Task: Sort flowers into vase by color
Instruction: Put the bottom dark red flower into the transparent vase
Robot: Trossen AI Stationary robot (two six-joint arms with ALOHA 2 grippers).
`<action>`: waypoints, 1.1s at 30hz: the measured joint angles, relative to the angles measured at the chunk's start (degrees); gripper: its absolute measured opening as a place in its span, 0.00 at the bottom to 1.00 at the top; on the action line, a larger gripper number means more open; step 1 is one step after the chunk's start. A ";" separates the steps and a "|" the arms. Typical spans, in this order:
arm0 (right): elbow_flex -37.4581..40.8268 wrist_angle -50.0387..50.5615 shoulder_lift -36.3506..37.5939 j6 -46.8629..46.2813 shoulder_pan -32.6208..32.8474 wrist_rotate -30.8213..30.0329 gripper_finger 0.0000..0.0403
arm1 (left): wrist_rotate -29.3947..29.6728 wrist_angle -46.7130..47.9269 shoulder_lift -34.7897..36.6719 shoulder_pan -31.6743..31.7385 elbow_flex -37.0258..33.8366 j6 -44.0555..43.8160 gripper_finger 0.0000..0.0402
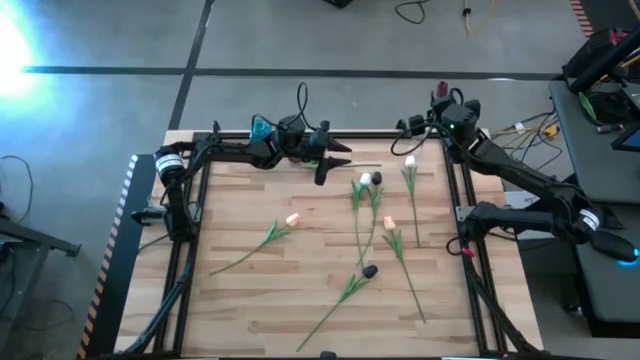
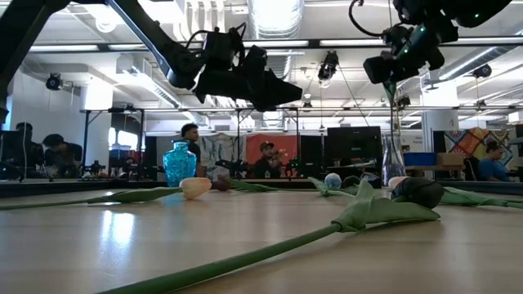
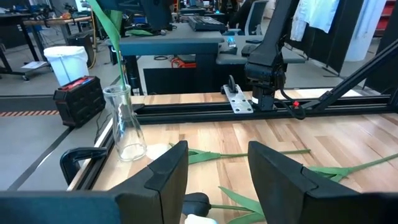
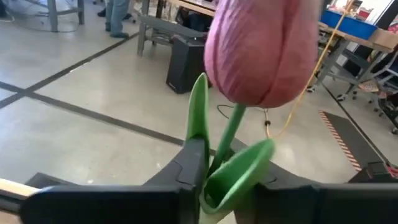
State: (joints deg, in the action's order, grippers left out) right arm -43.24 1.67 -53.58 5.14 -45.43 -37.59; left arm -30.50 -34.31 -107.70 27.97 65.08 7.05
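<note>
My right gripper (image 1: 443, 103) hovers over the table's far right corner, shut on a pink tulip (image 4: 261, 50). Below it stands a clear glass vase (image 3: 124, 124), also in the low view (image 2: 392, 163). My left gripper (image 3: 214, 174) is open and touches nothing, hovering near the far edge at mid-table (image 1: 335, 160). Under it lie a dark-headed tulip (image 3: 196, 200) and a white-headed tulip (image 1: 365, 180). Other tulips lie flat on the wood: peach (image 1: 292, 219), white (image 1: 410, 160), peach (image 1: 388, 222), dark (image 1: 370, 270). A blue vase (image 1: 262, 127) stands at the far edge. My right gripper pinches the pink tulip's green stem (image 4: 217, 158) just below the head, with a leaf (image 4: 239, 171) caught between the fingers too. The fingers lie across the stem. The tulip stands upright, head above the fingers, and its stem (image 2: 395, 122) runs down into the clear vase.
Black rails (image 1: 455, 210) frame the wooden table on the left, right and far sides. Cables (image 1: 520, 128) trail off the far right corner. Bare wood lies at the near left (image 1: 200, 310). People sit at desks behind the table (image 2: 192, 135).
</note>
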 joint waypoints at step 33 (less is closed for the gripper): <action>-22.03 35.61 0.30 -2.09 0.94 8.20 0.49 | 2.09 2.18 0.02 0.26 -2.30 2.45 0.38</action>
State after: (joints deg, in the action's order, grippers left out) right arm -65.27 37.28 -53.28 3.05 -44.49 -29.39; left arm -28.41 -32.13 -107.68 28.23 62.78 9.50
